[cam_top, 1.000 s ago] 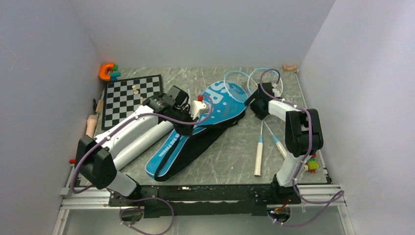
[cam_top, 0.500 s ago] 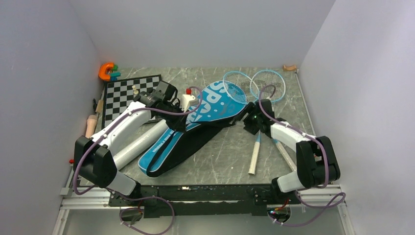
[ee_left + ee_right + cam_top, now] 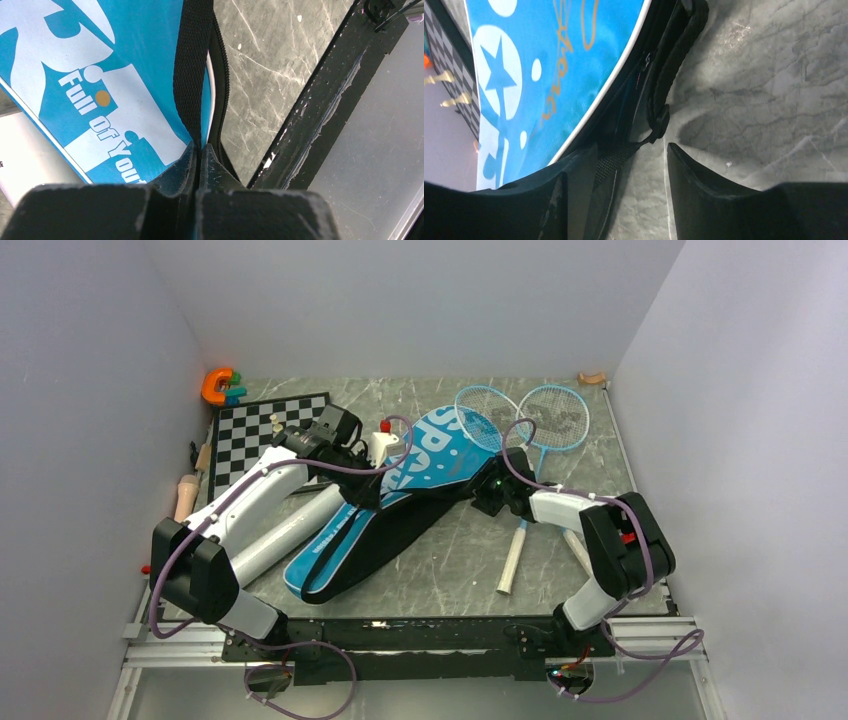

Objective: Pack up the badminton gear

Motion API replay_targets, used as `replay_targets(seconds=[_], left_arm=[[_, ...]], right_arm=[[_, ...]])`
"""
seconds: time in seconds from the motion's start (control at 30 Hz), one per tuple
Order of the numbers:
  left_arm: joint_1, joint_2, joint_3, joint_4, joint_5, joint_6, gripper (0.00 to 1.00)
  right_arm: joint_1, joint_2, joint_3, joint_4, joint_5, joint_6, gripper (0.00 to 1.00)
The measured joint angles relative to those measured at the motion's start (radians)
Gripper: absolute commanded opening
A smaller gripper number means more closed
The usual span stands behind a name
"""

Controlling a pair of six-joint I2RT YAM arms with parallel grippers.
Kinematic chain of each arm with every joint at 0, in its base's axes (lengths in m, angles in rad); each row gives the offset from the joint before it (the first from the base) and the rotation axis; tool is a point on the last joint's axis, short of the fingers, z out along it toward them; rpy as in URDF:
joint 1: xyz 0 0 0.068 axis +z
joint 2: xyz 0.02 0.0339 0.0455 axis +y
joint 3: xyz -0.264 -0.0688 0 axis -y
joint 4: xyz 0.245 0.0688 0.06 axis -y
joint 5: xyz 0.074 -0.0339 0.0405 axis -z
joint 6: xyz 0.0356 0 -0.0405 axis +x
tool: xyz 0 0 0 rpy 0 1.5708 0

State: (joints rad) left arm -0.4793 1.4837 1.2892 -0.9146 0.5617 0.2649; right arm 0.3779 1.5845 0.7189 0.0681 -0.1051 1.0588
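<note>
Right wrist view: the right gripper [image 3: 626, 155] stands with jaws apart, astride the black edge of the bag [image 3: 549, 60]. The strap [image 3: 674, 60] runs ahead between its fingers, and nothing is clamped. Blue bag face lies to its left, bare table [image 3: 774, 75] to its right. The left gripper [image 3: 200, 150] is pinched tight on the bag's rim, by the strap. From above, the bag's long axis runs diagonally, from beside the left arm out to the right gripper. The rackets [image 3: 553, 418] lie just beyond the right gripper, so the right arm is nearer them.
</note>
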Motion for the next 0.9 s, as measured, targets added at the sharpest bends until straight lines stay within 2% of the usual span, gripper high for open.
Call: replay_targets(seconds=[0.27, 0.63, 0.8, 0.9], left_arm=[[0.0, 0.0, 0.0, -0.011, 0.018, 0.002, 0.0], [-0.002, 0.0, -0.008, -0.015, 0.017, 0.014, 0.0], [-0.032, 0.002, -0.025, -0.023, 0.017, 0.032, 0.0], [-0.061, 0.002, -0.026, -0.034, 0.018, 0.045, 0.0]], right_arm=[[0.0, 0.031, 0.032, 0.016, 0.033, 0.018, 0.01], [-0.017, -0.093, 0.119, -0.11, 0.055, -0.028, 0.0], [-0.033, -0.079, 0.188, -0.145, 0.055, -0.035, 0.0], [-0.033, -0.013, 0.235, -0.15, 0.051, -0.034, 0.0]])
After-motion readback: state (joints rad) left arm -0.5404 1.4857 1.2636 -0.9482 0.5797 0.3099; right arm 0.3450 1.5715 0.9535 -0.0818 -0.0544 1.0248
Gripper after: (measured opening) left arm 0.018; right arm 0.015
